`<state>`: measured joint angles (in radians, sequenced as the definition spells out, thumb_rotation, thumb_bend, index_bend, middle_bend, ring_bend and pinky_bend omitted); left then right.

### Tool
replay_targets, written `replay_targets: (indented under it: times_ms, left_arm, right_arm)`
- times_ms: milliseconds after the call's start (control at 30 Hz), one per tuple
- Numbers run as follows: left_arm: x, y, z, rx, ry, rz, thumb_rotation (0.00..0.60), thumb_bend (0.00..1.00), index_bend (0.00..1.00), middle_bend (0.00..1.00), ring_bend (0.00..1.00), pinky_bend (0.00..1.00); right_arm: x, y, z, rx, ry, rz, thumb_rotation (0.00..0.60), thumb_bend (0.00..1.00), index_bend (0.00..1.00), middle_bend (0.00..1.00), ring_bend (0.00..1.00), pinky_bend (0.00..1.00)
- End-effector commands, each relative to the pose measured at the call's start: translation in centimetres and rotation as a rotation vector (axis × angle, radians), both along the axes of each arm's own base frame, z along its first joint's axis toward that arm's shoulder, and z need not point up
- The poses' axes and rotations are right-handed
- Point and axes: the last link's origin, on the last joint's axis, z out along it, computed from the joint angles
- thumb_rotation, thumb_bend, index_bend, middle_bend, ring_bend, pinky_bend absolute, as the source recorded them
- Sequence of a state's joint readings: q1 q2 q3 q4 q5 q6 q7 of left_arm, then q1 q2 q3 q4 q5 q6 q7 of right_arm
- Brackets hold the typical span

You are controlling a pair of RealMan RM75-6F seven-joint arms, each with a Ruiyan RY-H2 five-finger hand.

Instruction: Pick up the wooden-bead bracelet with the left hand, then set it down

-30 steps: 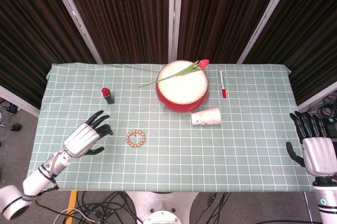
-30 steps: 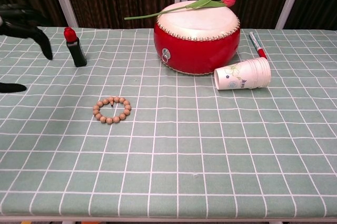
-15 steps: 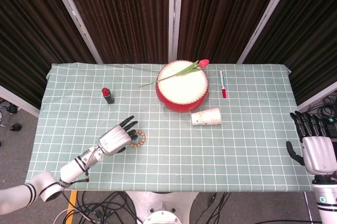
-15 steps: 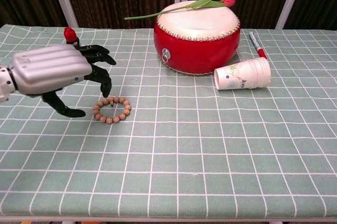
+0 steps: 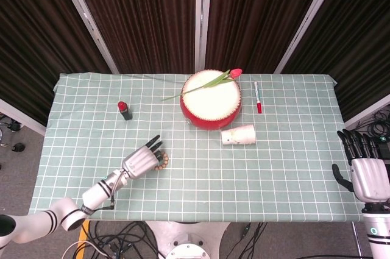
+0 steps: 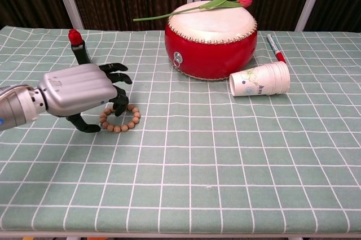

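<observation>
On the green checked table (image 5: 286,167), one bracelet (image 6: 126,120) of wooden beads is lying flat near the left front area, and the left robot hand (image 6: 79,88) is hovering right over its left half. In the chest view its dark fingers (image 6: 117,104) are curling down onto the ring and the thumb is reaching down just beside the near-left beads, but the beads are still lying on the cloth; whether the fingers are actually gripping them I cannot tell. In the head view the same hand is covering most of the bracelet, with only a few beads showing at its right edge.

At the far right edge, the right robot hand (image 5: 368,172) is hanging beside the table with its fingers straight and apart, holding nothing.

Further back, one red drum (image 5: 211,99) is standing with one tulip (image 5: 235,73) lying across its top. One stack of paper cups (image 5: 238,134) is lying on its side just in front of the drum, one red-capped pen (image 5: 258,97) is lying to the drum's right, and one lipstick (image 5: 124,110) is standing upright behind the left hand.
</observation>
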<state>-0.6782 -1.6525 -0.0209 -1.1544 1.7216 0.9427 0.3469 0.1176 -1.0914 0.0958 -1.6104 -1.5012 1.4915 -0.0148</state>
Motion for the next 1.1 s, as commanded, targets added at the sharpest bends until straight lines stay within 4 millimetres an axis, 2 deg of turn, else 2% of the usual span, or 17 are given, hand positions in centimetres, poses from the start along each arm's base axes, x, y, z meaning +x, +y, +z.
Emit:
replay_targets:
  times_ms: [33, 633, 967, 1100]
  left_arm:
    - [-0.1, -0.2, -0.2, 0.004, -0.004, 0.004, 0.600, 0.21, 0.47, 0.43, 0.14, 0.00]
    - [-0.9, -0.1, -1.4, -0.012, -0.031, 0.053, 0.600, 0.21, 0.51, 0.47, 0.17, 0.00]
    - [-1.2, -0.1, -1.7, -0.030, -0.032, 0.079, 0.600, 0.28, 0.52, 0.48, 0.17, 0.00]
    - [-1.1, -0.3, -1.6, -0.039, -0.079, 0.106, 0.600, 0.32, 0.55, 0.52, 0.21, 0.01]
  right_arm:
    - [0.0, 0.0, 0.0, 0.001, 0.000, -0.001, 0.600, 0.31, 0.00, 0.07, 0.00, 0.00]
    - [0.1, 0.2, -0.1, -0.002, -0.001, -0.006, 0.600, 0.31, 0.00, 0.07, 0.00, 0.00]
    - [0.2, 0.3, -0.1, -0.003, -0.001, -0.006, 0.600, 0.31, 0.00, 0.07, 0.00, 0.00]
    - [0.3, 0.3, -0.1, -0.005, -0.001, -0.004, 0.600, 0.31, 0.00, 0.07, 0.00, 0.00]
